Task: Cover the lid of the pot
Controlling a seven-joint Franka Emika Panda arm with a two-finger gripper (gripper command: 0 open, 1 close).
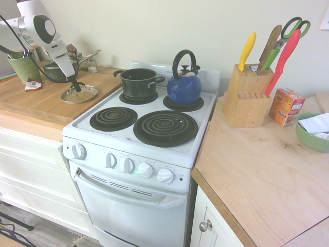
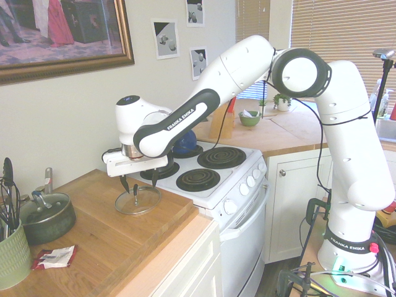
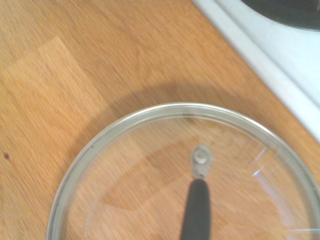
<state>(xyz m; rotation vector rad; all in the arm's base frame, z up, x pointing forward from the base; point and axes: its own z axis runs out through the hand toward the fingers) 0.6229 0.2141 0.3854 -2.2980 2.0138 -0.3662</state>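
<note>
Gripper [image 2: 137, 183] wide open, empty, above lid [image 2: 137, 200] on counter; centre fingers astride knob (small target) before closing.

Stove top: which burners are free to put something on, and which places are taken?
The two front burners are bare. The back ones are taken: the pot on the left, the blue kettle on the right. The lid lies on the wooden counter left of the stove.

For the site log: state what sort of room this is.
A home kitchen, most likely: a white stove with coil burners, a blue kettle on it, and a knife block on the wooden counter.
</note>
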